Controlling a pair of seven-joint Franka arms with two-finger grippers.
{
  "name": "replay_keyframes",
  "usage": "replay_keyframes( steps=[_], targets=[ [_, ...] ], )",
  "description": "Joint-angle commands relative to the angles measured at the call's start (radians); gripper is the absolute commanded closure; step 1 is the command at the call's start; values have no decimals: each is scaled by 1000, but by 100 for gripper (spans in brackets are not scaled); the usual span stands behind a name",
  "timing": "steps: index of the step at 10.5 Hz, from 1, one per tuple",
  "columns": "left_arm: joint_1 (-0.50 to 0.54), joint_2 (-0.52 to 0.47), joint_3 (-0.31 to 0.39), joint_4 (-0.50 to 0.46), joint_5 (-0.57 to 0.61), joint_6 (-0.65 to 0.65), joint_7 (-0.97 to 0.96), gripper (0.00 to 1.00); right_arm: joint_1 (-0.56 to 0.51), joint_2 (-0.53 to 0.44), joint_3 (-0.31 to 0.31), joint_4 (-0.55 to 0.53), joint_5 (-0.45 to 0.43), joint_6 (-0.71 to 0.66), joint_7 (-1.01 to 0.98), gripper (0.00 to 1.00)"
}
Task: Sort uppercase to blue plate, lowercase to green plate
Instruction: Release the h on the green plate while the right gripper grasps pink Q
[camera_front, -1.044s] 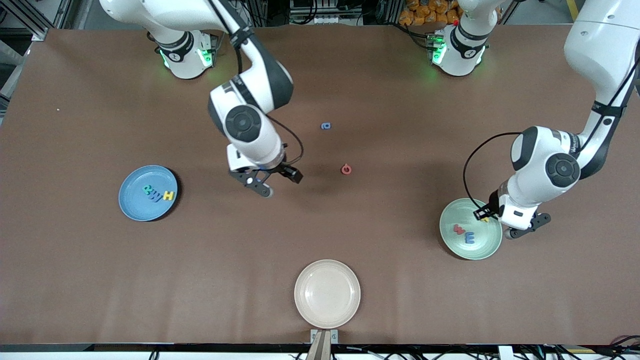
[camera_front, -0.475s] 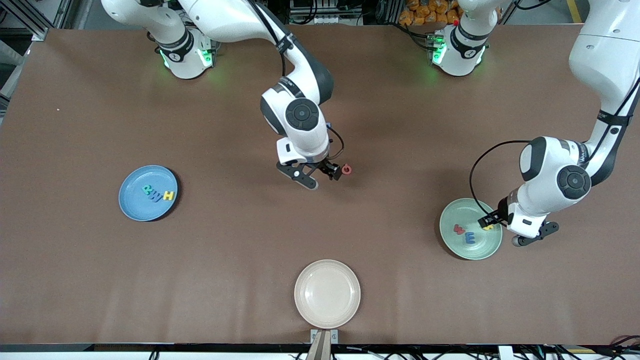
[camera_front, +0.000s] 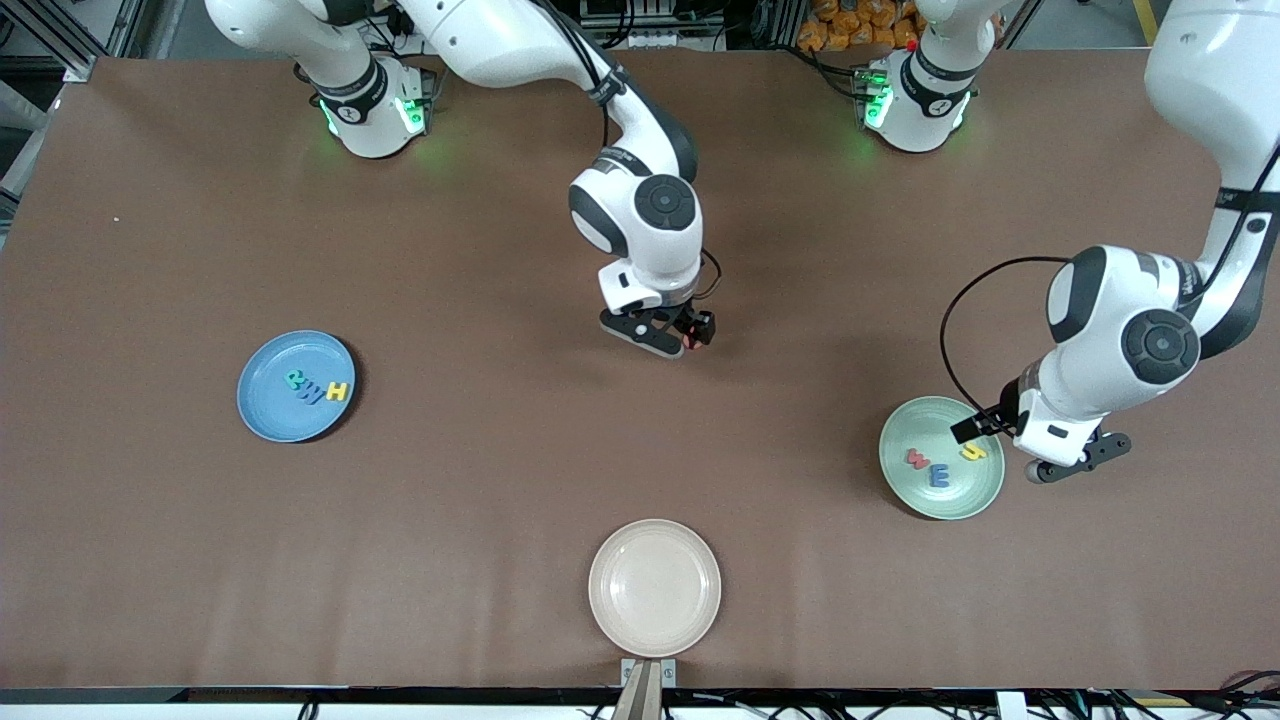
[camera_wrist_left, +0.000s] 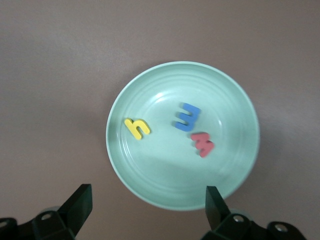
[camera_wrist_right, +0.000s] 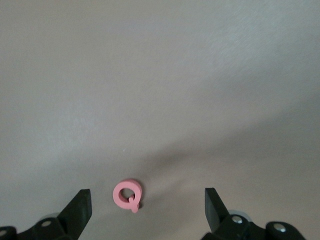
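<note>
Swinging across from the blue plate's (camera_front: 296, 386) side, the right gripper (camera_front: 672, 338) now hangs with fingers spread and empty over the red Q (camera_wrist_right: 128, 195) at mid-table, while the left gripper (camera_front: 1040, 450) has let go of the yellow y (camera_front: 974, 452) and backed to the green plate's (camera_front: 941, 500) rim, jaws parted. That y lies in the green plate beside the blue E (camera_front: 939, 474) and red W (camera_front: 916, 459); R, W and H sit on the blue plate, and a cream plate (camera_front: 654, 587) rests at the table's front edge.
</note>
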Motion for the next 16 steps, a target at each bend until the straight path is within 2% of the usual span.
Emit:
replay_keyframes(
  steps=[1,5,8,12,15,16],
  targets=[
    [3,-84,-13,-18,-61,-61,9,0,21,81,-12,93,-26,11,22,0],
    [3,-204,-31,-18,-90,-170,14,0,-1,109,-14,133,-26,12,21,0],
    [3,-226,-31,-18,-106,-181,14,0,18,173,-17,176,-29,14,65,0],
    [3,-236,-42,-20,-109,-256,12,0,39,202,-29,199,-42,24,81,0],
    [3,-261,-53,-17,-194,-281,5,0,41,207,-29,198,-48,24,80,0],
    [3,-261,-53,-17,-196,-287,5,0,50,207,-29,192,-51,27,82,7]
  ],
)
